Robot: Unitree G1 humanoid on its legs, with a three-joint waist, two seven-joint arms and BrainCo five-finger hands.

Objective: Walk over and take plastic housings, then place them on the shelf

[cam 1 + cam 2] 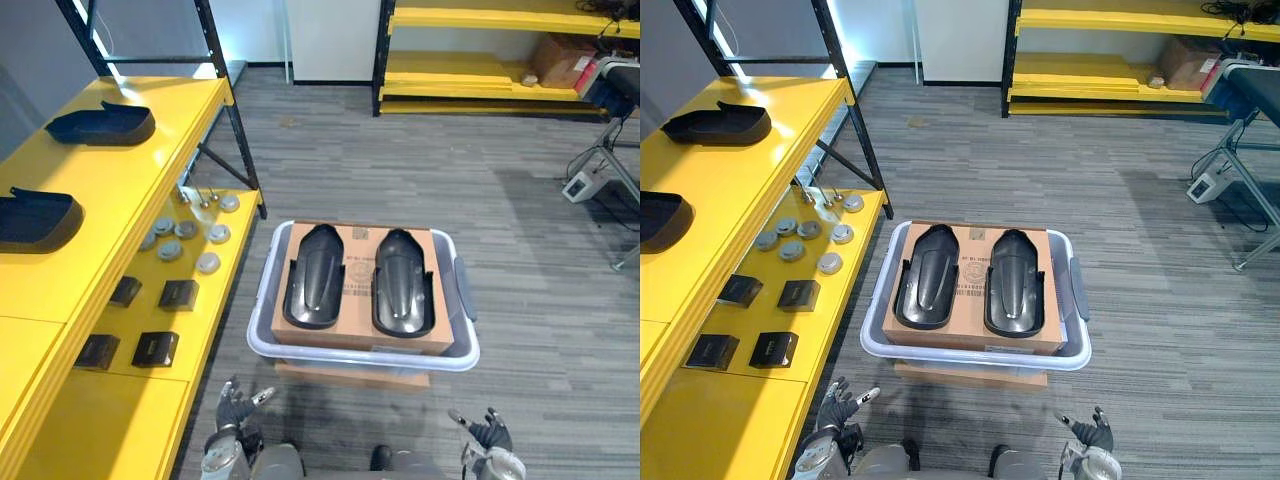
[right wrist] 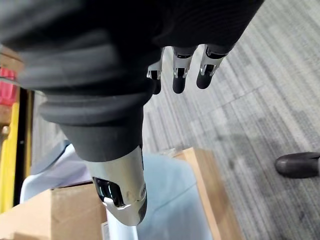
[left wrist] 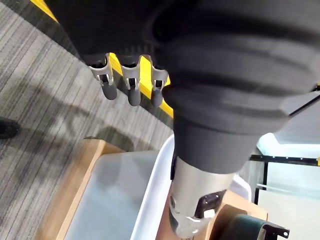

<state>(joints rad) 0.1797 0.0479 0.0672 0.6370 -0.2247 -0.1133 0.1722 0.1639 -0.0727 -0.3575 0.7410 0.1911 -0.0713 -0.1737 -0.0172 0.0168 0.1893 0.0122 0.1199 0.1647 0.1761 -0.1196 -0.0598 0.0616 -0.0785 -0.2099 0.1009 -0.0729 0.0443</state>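
Two black plastic housings lie side by side on a cardboard box inside a pale grey bin on the floor ahead. Two more housings rest on the top of the yellow shelf at my left. My left hand hangs low near the bin's front left corner, its fingers relaxed and empty. At the lower right my right hand hangs the same way, open and empty. Both hands are well short of the housings.
The shelf's lower level carries several grey round caps and small black blocks. A second yellow rack with a cardboard box stands at the back. A metal stand is at the far right. Grey floor surrounds the bin.
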